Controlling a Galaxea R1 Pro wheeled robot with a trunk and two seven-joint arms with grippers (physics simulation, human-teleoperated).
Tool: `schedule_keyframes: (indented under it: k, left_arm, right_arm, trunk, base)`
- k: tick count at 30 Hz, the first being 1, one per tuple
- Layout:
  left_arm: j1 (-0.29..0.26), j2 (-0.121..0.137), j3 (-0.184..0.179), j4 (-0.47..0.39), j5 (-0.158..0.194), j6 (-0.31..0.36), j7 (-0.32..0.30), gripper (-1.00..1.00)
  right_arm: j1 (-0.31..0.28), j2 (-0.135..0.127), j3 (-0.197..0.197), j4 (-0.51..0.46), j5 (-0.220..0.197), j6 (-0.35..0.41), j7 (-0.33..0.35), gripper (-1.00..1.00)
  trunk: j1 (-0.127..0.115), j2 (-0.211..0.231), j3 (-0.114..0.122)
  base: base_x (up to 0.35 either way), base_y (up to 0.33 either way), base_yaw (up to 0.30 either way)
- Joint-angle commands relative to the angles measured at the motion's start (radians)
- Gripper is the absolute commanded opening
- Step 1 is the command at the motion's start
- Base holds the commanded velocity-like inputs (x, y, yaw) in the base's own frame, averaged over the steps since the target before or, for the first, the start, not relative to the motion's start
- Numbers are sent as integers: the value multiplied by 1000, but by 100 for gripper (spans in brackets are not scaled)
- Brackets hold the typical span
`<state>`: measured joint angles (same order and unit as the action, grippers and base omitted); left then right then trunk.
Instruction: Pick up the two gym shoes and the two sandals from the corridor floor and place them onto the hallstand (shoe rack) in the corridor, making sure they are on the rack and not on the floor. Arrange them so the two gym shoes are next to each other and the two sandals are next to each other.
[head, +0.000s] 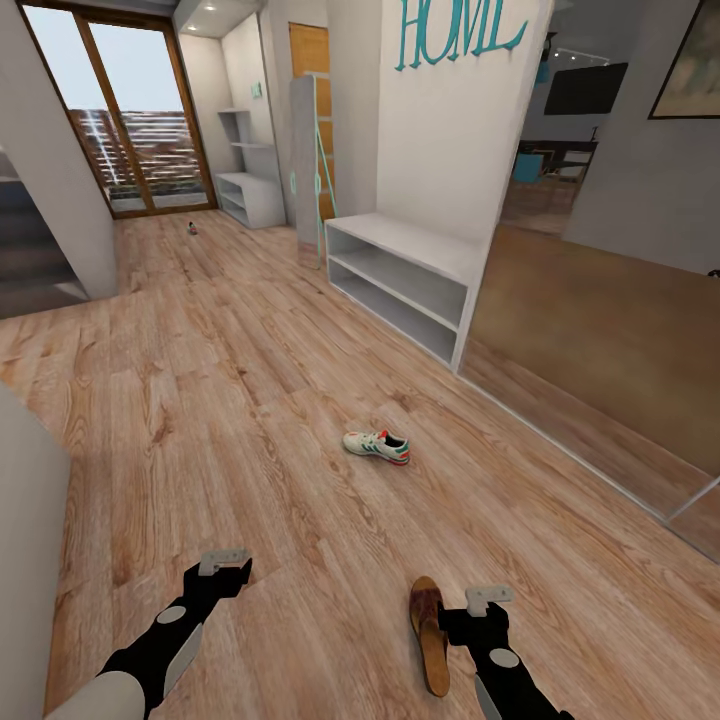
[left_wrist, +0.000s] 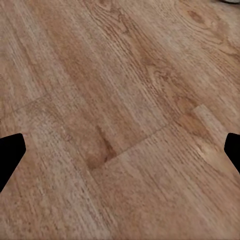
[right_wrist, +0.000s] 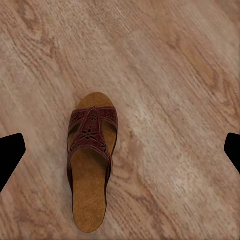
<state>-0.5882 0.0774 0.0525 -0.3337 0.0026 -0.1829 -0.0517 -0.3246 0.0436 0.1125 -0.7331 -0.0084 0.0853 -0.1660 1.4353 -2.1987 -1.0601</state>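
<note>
Wood corridor floor (head: 250, 400), sandal (head: 429, 632) just beside open right gripper (head: 488, 596)

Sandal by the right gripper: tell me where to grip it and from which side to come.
Grip the sandal across its strap band, coming straight down from above. It lies flat, sole down, on the floor, and the raised strap gives the fingers something to close on. The right gripper, open, is right beside it.

Head view looked forward and down along the corridor floor (head: 250, 400) from high up. Both wrist views faced the planks close; right wrist and head shared the sandal (right_wrist: 90, 165).
</note>
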Motion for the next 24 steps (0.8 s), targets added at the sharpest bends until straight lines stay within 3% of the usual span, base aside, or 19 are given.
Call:
schedule_keyframes:
  k: [1, 14, 17, 18, 24]
  left_arm:
    - [-2, 1, 6, 0, 0, -3, -6, 100]
    - [-21, -4, 7, -8, 2, 9, -7, 100]
    - [-42, -8, 6, -53, 2, 55, -7, 100]
    - [-49, -9, 6, -84, 2, 104, -7, 100]
    - [-54, -5, 7, -143, 3, 173, -8, 100]
  right_arm:
    - [0, -1, 4, -2, -1, 6, -7, 100]
    - [0, -1, 3, -2, -1, 7, -7, 100]
    - [0, -1, 3, -2, -1, 7, -7, 100]
    - [0, -1, 3, -2, -1, 7, -7, 100]
    - [0, -1, 3, -2, -1, 7, -7, 100]
  trunk:
    - [0, 0, -1]
    - [50, -91, -59]
    - [61, -112, -72]
    - [65, -119, -77]
    - [88, -161, -105]
  base:
    - [0, 0, 25]
    - [0, 0, 69]
    - [0, 0, 82]
    - [0, 0, 82]
    - [0, 0, 83]
